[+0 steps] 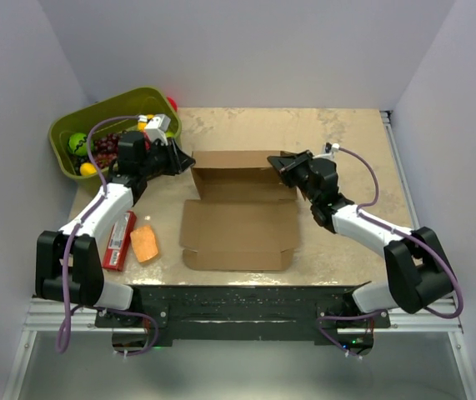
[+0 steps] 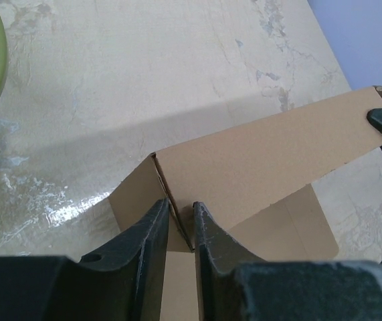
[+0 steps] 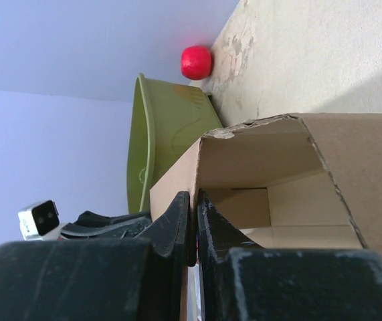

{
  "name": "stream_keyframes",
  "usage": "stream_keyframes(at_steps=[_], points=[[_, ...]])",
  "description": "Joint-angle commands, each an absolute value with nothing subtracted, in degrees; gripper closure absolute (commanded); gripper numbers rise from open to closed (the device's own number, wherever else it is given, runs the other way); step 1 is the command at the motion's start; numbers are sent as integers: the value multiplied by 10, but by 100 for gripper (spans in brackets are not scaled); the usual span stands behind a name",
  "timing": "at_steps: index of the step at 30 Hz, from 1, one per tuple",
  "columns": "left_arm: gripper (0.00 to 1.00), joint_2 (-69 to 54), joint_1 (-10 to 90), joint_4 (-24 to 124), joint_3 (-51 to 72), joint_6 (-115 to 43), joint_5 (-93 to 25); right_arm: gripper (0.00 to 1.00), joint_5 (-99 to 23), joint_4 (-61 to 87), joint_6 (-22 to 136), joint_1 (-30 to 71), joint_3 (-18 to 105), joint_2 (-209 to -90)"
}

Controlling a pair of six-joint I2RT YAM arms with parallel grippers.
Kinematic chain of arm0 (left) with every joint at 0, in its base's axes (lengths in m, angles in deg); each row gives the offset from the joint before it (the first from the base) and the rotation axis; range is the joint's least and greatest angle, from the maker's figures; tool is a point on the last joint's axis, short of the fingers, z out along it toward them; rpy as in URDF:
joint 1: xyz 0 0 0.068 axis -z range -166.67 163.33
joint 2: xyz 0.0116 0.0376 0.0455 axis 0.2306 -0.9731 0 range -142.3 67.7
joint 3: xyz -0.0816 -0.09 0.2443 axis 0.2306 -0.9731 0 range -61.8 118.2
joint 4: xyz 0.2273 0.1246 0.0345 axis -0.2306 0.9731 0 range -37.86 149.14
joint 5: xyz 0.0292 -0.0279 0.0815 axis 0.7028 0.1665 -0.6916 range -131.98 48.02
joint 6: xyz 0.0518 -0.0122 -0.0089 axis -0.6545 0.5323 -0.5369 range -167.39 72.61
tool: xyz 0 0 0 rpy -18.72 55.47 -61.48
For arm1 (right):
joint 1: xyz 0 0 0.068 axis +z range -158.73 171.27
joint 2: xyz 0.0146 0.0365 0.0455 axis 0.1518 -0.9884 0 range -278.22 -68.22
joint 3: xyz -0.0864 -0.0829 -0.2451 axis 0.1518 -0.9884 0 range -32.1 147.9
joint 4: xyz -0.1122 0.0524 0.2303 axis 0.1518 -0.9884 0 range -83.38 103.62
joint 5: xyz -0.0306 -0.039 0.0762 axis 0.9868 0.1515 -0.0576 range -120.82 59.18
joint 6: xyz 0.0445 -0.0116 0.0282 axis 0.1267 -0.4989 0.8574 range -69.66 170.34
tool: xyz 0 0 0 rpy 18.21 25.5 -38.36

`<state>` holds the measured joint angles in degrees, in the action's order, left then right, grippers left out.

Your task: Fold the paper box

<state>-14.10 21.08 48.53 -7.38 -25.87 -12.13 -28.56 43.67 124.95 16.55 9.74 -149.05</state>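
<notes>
From the top view, the paper box [image 1: 242, 221], a plain brown corrugated cardboard mailer die-cut with flaps and creases, lay in the middle of the pale stone-look table [image 1: 346, 142]. Its rear walls stood raised and its front panel lay flat toward the arm bases. The left gripper [image 1: 189, 160] met the box's rear left corner and the right gripper [image 1: 276, 163] its rear right corner. We judged the box light, stiff across its panels and willing to bend only at the creases. It would likely slide on the smooth top unless held from both sides. An olive-green plastic bin [image 1: 96, 112] of small toys sat just behind the left arm. A small orange block [image 1: 144, 244] and a flat red packet [image 1: 119, 240] lay left of the box, near but apart from it.

In the left wrist view, the left gripper [image 2: 180, 224] stood narrow, its jaws part open around the upright cardboard wall at the corner of the box [image 2: 264, 160]. That thin edge seemed the sensible hold, though it could crush.

In the right wrist view, the right gripper [image 3: 194, 214] was nearly closed, clamping the box's [image 3: 264, 154] side wall. A round red ball [image 3: 196, 62] lay by the bin [image 3: 170, 134], well clear of the folding.
</notes>
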Motion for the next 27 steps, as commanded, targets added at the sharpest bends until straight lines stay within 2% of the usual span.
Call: stream_keyframes(at_steps=[1, 3, 4, 7, 10, 18, 22, 27], points=[[76, -142, 210, 485, -87, -250, -102, 88, -255, 449, 1213, 167, 109, -1481], [77, -145, 212, 482, -87, -249, -103, 74, -255, 441, 1200, 166, 109, -1471], [77, -147, 212, 482, -89, -250, -105, 57, -255, 428, 1178, 166, 109, -1459], [78, -147, 214, 481, -90, -251, -110, 31, -250, 381, 1123, 167, 111, -1435], [78, -147, 217, 480, -91, -251, -112, 23, -239, 331, 1060, 167, 101, -1388], [78, -145, 223, 483, -90, -256, -117, 24, -262, 248, 891, 181, 46, -1261], [78, -139, 226, 487, -90, -266, -131, 32, -260, 224, 852, 213, 32, -1274], [79, -142, 230, 490, -90, -274, -141, 33, -229, 170, 797, 259, 75, -1351]])
